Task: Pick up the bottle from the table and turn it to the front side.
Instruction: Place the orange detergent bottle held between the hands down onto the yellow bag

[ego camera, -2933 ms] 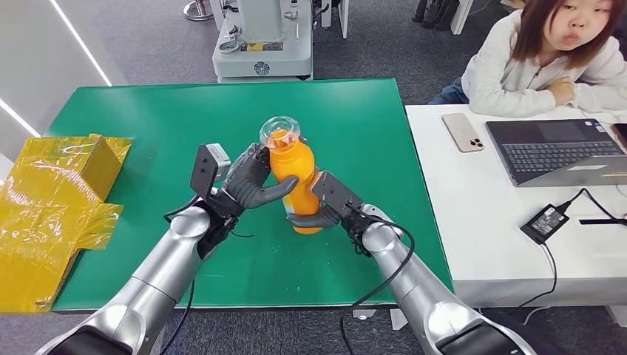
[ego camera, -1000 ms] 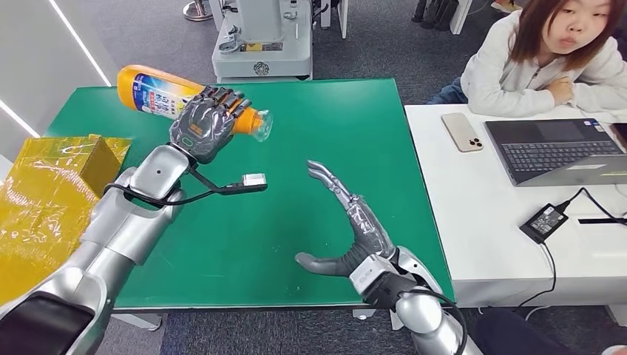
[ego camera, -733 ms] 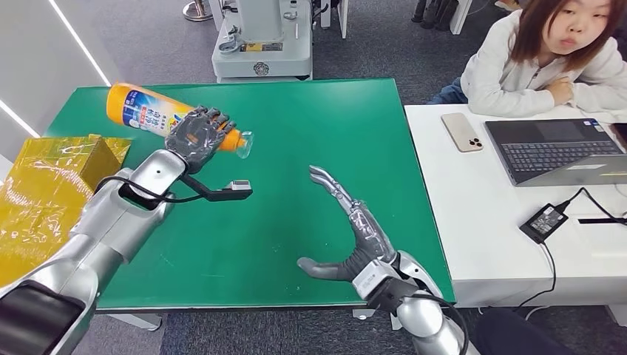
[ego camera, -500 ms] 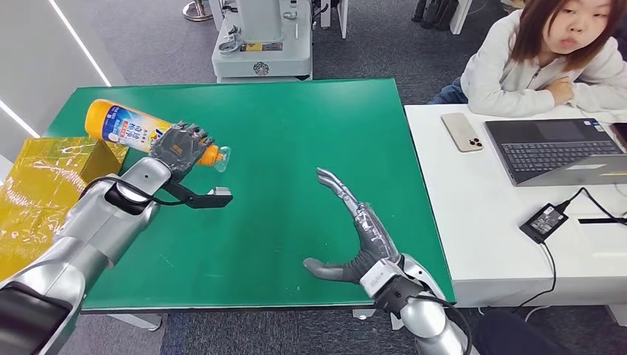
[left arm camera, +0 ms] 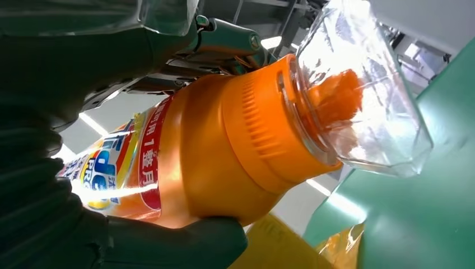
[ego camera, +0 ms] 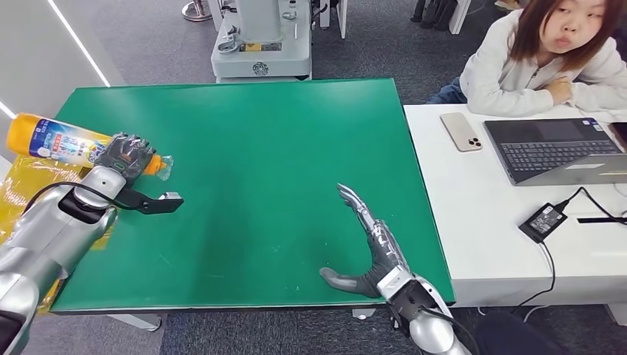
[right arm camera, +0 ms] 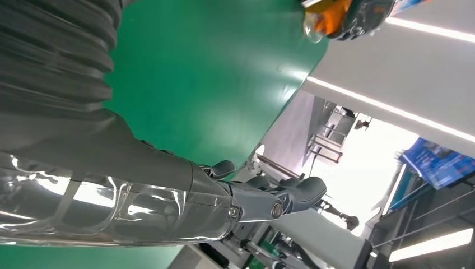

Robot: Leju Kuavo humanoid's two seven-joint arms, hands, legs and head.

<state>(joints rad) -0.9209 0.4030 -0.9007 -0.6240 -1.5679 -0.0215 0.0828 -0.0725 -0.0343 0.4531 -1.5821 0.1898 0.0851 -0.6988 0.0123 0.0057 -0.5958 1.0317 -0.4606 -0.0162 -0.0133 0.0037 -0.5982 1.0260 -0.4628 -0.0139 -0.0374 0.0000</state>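
Left hand (ego camera: 126, 155) grips orange bottle (ego camera: 55, 140) sideways.

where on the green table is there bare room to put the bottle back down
Nearly all of the green table is bare: the broad stretch between the left hand holding the bottle and the open right hand, plus the whole far half. It is tighter only at the left edge beside the yellow box and at the near right corner.

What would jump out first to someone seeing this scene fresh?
The orange bottle, gripped near its clear cap by the left hand, lies sideways in the air over the left edge of the green table. The right hand hovers open near the table's front edge, and a person sits at the white desk.
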